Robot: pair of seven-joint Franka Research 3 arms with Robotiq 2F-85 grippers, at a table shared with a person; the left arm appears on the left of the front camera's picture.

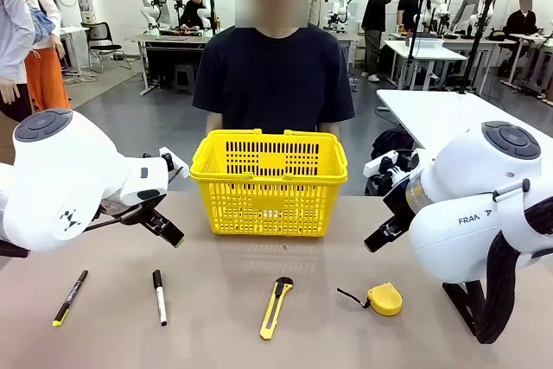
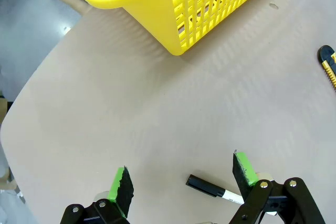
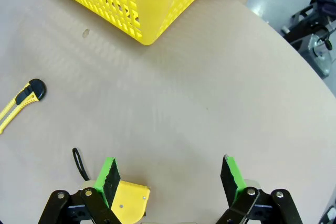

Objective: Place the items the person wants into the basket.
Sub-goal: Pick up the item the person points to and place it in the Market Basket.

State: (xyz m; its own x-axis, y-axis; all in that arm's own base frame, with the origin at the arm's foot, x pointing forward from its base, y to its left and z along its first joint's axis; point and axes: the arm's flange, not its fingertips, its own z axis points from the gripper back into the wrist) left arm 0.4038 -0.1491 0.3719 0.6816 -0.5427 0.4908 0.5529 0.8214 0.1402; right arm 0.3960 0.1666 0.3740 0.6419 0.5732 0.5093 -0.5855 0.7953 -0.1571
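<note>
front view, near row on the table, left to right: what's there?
black pen with yellow tip → white marker with black ends → yellow-and-black utility knife → yellow tape measure

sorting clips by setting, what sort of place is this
Probably a robotics lab in an open hall: a white left arm and right arm flank this table, with white workbenches and people behind.
</note>
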